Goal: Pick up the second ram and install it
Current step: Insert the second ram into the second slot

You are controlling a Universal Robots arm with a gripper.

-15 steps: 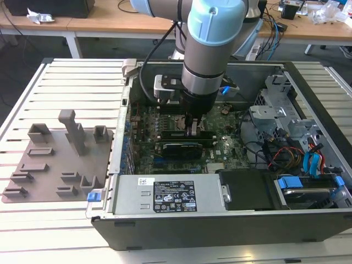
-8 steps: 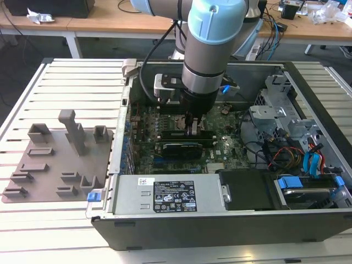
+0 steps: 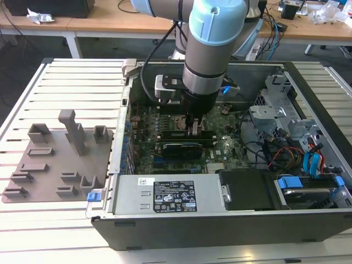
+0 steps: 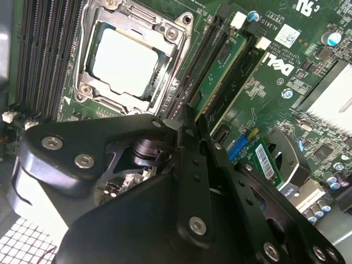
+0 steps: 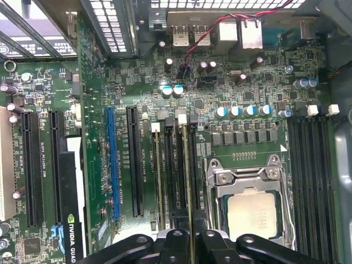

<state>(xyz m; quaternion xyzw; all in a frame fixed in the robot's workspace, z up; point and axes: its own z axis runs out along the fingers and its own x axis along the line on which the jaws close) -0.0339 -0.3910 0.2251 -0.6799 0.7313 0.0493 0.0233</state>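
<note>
My gripper (image 3: 194, 129) reaches down into the open computer case onto the memory slots beside the processor socket. In both wrist views its black fingers (image 5: 175, 242) stand close together astride a thin green stick, the second ram (image 5: 190, 181). That stick stands on edge in a slot, and its green face (image 4: 220, 71) runs out to both sides of my gripper (image 4: 191, 124). My gripper (image 5: 190, 239) is shut on its middle. Another memory stick (image 5: 157, 176) stands in a slot farther from the socket.
The processor socket (image 4: 124, 60) lies right beside the slots, with several empty black slots (image 5: 313, 181) past it. A black expansion card (image 3: 179, 147) sits just in front of the gripper. The power supply (image 3: 165, 195) and drive cage (image 3: 286, 121) crowd the case. A grey plate with upright blocks (image 3: 55, 159) lies outside.
</note>
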